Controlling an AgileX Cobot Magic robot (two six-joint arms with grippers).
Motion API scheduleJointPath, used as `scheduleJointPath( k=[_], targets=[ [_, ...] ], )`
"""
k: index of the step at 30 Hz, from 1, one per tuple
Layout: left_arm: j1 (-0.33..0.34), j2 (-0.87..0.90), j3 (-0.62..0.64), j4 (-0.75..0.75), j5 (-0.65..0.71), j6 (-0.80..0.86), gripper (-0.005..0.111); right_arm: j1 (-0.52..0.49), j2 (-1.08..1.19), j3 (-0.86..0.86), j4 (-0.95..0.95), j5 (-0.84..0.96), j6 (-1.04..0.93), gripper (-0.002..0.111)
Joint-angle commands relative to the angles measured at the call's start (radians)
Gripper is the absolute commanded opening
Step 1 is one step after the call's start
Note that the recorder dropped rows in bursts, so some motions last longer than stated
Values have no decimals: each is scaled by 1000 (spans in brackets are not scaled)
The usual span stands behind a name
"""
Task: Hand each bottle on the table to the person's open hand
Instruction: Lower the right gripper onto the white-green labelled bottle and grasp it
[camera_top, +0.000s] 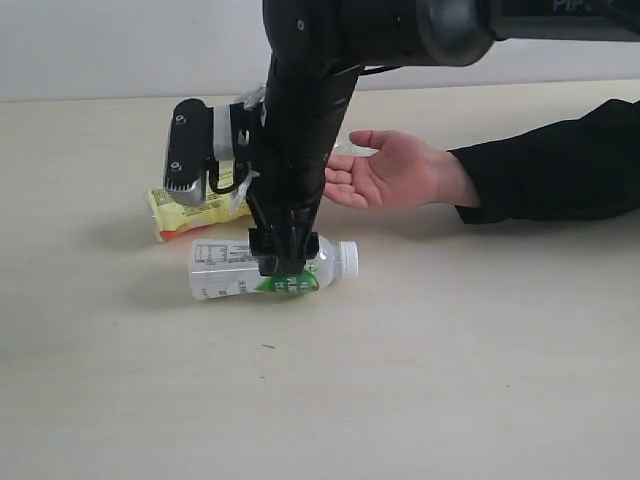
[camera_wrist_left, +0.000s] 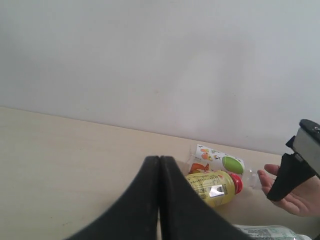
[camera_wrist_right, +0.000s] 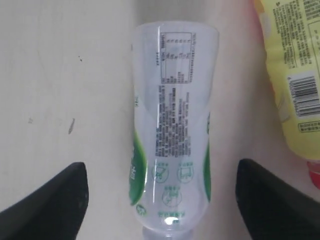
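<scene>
White-capped green-label bottle (camera_top: 228, 271) lies on its side on the surface (camera_top: 450, 350), the right pincer (camera_top: 284, 262) spread apart above it, fingers clear of its sides. Behind it lie the yellow bottle (camera_top: 196, 212) and the person's open hand (camera_top: 385, 172); the left pincer (camera_wrist_left: 160, 200) is pressed together, empty.

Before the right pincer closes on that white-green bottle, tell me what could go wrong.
1. The white-green bottle lies on its side below the open jaws of the right pincer. Being round and smooth, it may roll or slip out.
2. The yellow bottle lies close beside it, so a finger could nudge it.
3. The person's open hand rests close behind the arm, and the carry over could bump it.
</scene>
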Motion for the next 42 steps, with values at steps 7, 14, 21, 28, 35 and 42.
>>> scheduleJointPath(
  k=[7,14,21,28,35,42],
  targets=[
    [-7,-6,-1,6,-1,0,0,6,88,-8,-36,-49,-5,74],
    [-7,-6,-1,6,-1,0,0,6,124,-8,-36,-105,-5,74],
    [-7,-6,-1,6,4,0,0,6,171,-8,-32,-143,9,74],
    [-7,-6,-1,6,4,0,0,6,173,-8,-34,-159,70,65],
    [-7,-6,-1,6,4,0,0,6,173,-8,-34,-130,101,22],
    [-7,-6,-1,6,4,0,0,6,156,-8,-32,-54,111,0]
  ],
)
